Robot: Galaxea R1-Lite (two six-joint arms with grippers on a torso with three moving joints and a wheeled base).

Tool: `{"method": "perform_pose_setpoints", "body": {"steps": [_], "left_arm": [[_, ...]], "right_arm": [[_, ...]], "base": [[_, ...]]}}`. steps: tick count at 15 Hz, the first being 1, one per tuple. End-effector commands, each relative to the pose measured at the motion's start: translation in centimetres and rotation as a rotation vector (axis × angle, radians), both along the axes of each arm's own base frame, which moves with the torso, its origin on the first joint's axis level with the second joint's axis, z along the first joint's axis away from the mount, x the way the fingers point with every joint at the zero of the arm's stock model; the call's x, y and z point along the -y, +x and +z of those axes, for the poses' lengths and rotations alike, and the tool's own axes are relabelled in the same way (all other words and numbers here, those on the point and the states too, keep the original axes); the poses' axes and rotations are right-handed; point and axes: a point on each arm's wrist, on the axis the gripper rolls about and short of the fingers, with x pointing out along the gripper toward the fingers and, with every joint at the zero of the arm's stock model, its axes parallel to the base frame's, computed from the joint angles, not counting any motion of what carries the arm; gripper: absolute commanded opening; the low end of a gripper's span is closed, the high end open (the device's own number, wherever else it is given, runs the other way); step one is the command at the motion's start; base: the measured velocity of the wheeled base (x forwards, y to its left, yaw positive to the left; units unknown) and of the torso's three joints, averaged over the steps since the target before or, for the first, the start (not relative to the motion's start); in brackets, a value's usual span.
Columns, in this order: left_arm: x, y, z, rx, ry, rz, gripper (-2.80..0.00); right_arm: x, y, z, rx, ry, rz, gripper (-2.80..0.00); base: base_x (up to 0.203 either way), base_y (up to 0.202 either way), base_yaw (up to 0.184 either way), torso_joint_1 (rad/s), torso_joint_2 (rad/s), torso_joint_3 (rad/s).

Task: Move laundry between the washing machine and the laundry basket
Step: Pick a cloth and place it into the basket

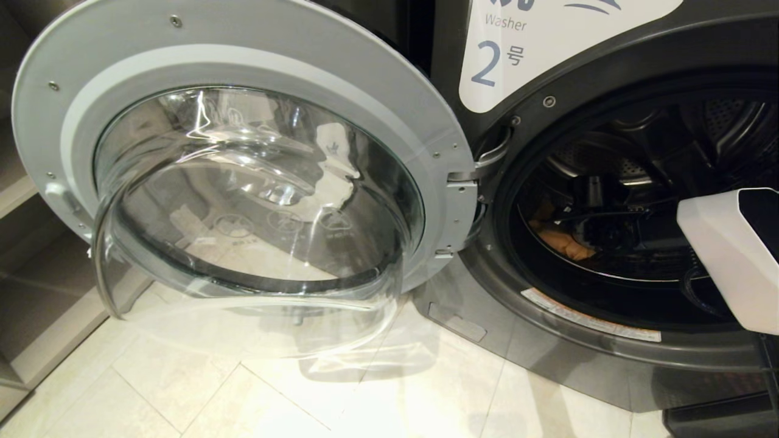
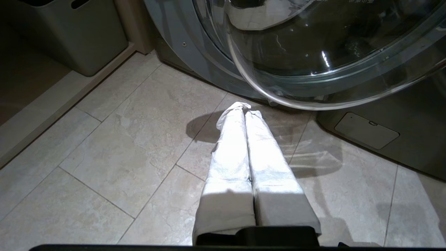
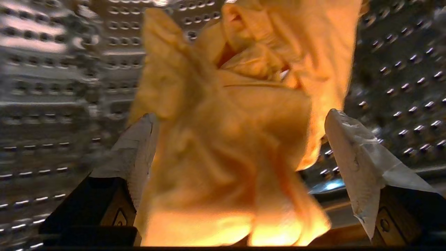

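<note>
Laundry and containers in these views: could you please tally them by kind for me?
Yellow-orange garment: 1
Washing machine: 1
Grey plastic bin: 1
Total: 3

Pale beige floor tiles [image 1: 201, 389] with thin grout lines, glossy under warm light. On the left, a light wooden shelf unit [image 1: 36, 304]; a solid-walled grey bin [image 2: 80, 38] sits in it.

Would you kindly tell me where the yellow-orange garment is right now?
The yellow-orange garment lies inside the washing machine drum, on its lower left in the head view, between the open jaws of the right gripper.
</note>
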Motion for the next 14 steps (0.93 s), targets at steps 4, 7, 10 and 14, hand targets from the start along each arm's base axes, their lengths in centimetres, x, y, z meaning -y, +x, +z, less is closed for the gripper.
{"method": "perform_pose_setpoints", "body": {"steps": [4,7,10,14], "left_arm": [[0.0,0.3,-1.1,-0.040,-0.001,0.000,-2.80],[0.0,0.3,-1.1,-0.040,0.000,0.001,-2.80],[0.0,0.3,-1.1,-0.040,-0.001,0.000,-2.80],[0.0,0.3,-1.1,-0.040,0.000,0.001,-2.80]], "right_arm": [[0.5,0.5,-2.1,-0.050,-0.008,-0.001,0.00],[0.5,0.6,-3.1,-0.082,-0.001,0.013,0.00],[0.5,0.7,-3.6,-0.094,-0.001,0.016,0.00],[0.5,0.7,-3.5,-0.092,0.003,0.022,-2.80]], "base": [[0.000,0.000,0.000,0.000,0.00,0.000],[0.000,0.000,0.000,0.000,0.00,0.000],[0.000,0.000,0.000,0.000,0.00,0.000],[0.000,0.000,0.000,0.000,0.00,0.000]]}}
